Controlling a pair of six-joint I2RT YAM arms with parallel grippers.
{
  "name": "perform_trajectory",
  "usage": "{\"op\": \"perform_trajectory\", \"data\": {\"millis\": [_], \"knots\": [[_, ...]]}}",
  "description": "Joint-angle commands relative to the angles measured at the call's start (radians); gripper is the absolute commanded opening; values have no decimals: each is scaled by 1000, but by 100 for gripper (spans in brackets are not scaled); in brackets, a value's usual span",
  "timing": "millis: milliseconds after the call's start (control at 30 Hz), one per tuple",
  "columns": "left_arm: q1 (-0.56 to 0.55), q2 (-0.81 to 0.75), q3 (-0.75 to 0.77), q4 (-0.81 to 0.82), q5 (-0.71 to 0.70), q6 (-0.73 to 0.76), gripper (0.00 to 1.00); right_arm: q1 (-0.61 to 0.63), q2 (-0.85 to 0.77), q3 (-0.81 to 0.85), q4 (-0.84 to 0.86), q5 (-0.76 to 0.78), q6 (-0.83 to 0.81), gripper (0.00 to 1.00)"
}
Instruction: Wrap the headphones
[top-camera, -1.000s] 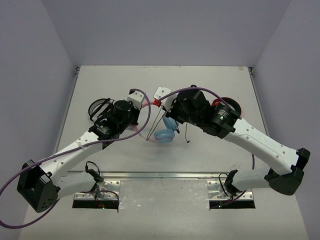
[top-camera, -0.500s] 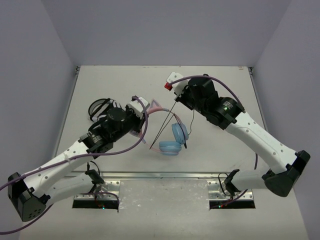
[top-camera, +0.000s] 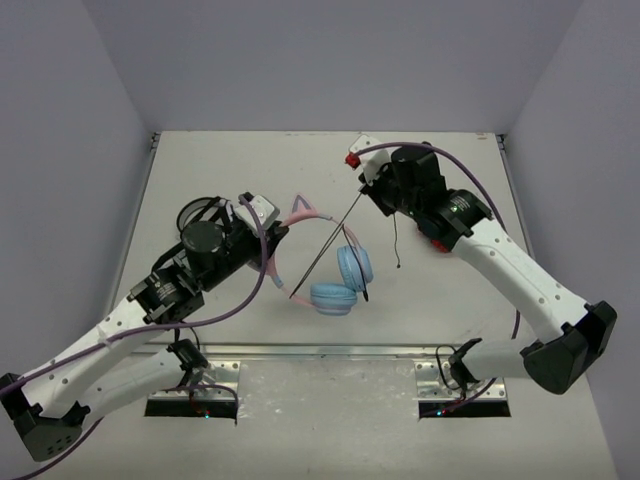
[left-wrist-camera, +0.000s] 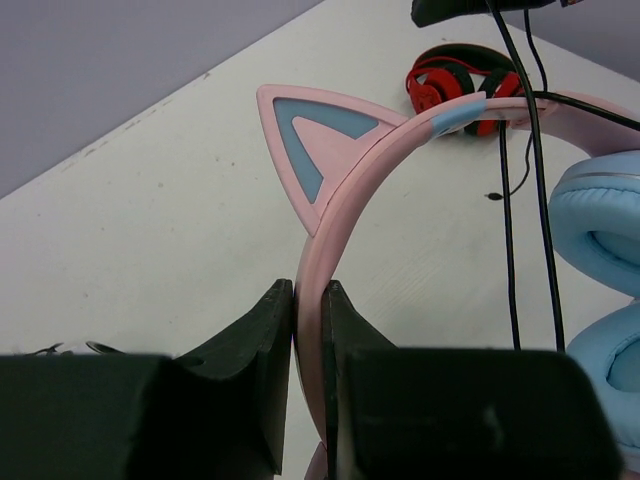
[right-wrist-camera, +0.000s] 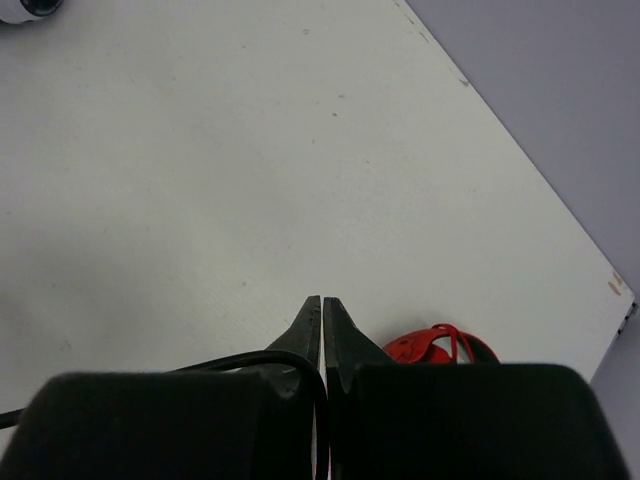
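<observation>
Headphones (top-camera: 340, 281): middle of bench (top-camera: 210, 165), blue cups down, pink band pinched in the closed left hand (left-wrist-camera: 308, 300). Right hand (right-wrist-camera: 322, 312): closed on the cable (top-camera: 336, 234), lately drawn back and away, pulling it taut. Judged: slack out, ready for winding.

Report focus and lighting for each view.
Top external: even, diffuse light, soft shadows under the arms, sharp. Left wrist: the headphones crisp, the left gripper's fingers dark and blurred. Right wrist: the right gripper's fingers near-black, the table evenly lit, no glare.
</observation>
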Motion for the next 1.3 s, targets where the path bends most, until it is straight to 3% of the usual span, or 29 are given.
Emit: {"op": "perform_trajectory", "data": {"millis": [0, 133, 300, 567, 933, 1133, 1267], "knots": [[-13, -46, 60, 19, 74, -32, 0, -23, 8, -7, 108, -21, 53, 1], [-13, -46, 117, 33, 70, -69, 0, -23, -10, -74, 172, -133, 129, 3], [-13, -17, 258, 34, -113, -178, 0, -25, -90, -201, 309, -327, 243, 15], [-13, 43, 428, 10, -153, -259, 0, -23, -136, -382, 629, -566, 514, 9], [-13, 140, 678, -73, -323, -287, 0, -23, -78, -520, 861, -623, 697, 2], [-13, 172, 735, -88, -346, -286, 0, -22, -73, -568, 901, -625, 728, 15], [-11, 172, 732, -92, -341, -286, 0, -22, -76, -576, 893, -618, 722, 18]]}}
